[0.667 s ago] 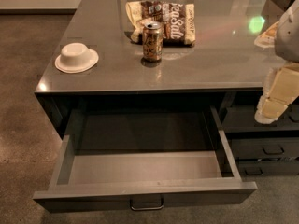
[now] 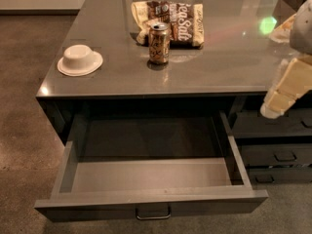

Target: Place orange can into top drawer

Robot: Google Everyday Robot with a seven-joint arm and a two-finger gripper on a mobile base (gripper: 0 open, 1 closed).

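Note:
The orange can (image 2: 159, 43) stands upright on the grey countertop (image 2: 219, 67), just in front of a brown-and-cream snack bag (image 2: 170, 21). The top drawer (image 2: 151, 199) is pulled wide open below the counter's front edge, and its inside is bare, with the silver handle (image 2: 153, 213) on the front. My gripper (image 2: 274, 107), cream coloured, hangs at the right edge of the view, over the counter's front right corner. It is well to the right of the can and holds nothing that I can see.
A white upturned bowl (image 2: 80, 60) sits on the counter's left side. Narrower dark drawers with black handles (image 2: 285, 156) are stacked at the lower right, beside the open drawer. A brown concrete floor (image 2: 24, 106) lies to the left.
My gripper has shifted slightly upward at the right edge. The can, bag, bowl and drawer have not moved.

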